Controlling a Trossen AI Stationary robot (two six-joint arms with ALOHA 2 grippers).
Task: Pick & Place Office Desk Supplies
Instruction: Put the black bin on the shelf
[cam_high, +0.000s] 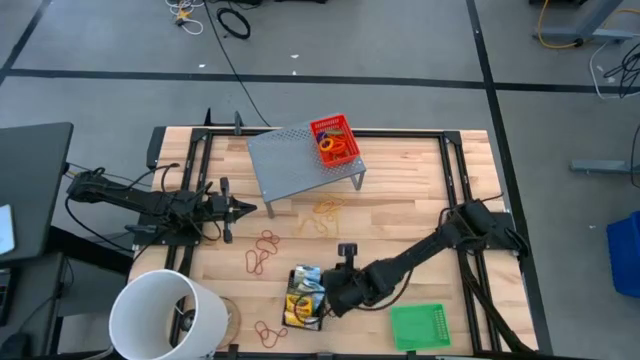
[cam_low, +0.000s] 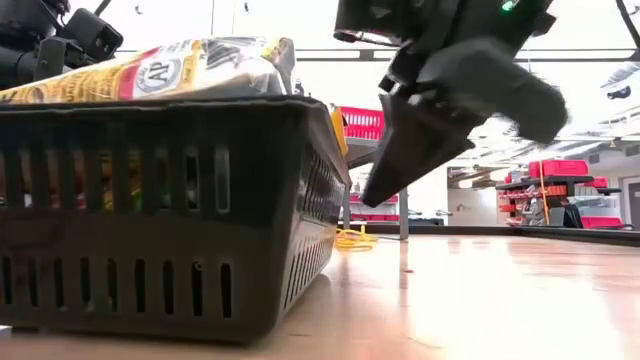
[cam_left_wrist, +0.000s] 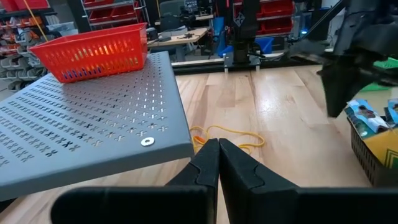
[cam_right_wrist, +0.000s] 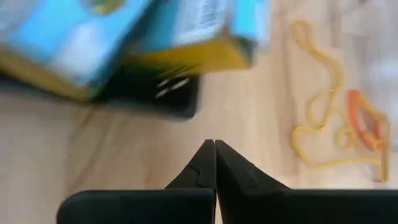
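A black mesh tray (cam_high: 300, 318) (cam_low: 160, 210) holding teal and yellow packets (cam_high: 305, 290) (cam_right_wrist: 93, 37) stands near the table's front edge. My right gripper (cam_high: 326, 308) (cam_low: 378, 192) (cam_right_wrist: 214, 149) is shut, slants down just right of that tray, and hangs clear of the wood. A red tray (cam_high: 337, 142) (cam_left_wrist: 93, 50) sits on the grey riser (cam_high: 300, 160). A green tray (cam_high: 420, 325) lies at the front right. Red and yellow rubber bands (cam_high: 262, 250) (cam_right_wrist: 323, 118) lie loose on the table. My left gripper (cam_high: 250, 209) (cam_left_wrist: 217, 158) is shut, level, at the left.
A big white bucket (cam_high: 165, 315) stands at the front left corner. More rubber bands lie in front of the riser (cam_high: 330, 210) (cam_left_wrist: 230, 134) and by the front edge (cam_high: 270, 332). Yellow rubber bands lie between the riser and the black tray.
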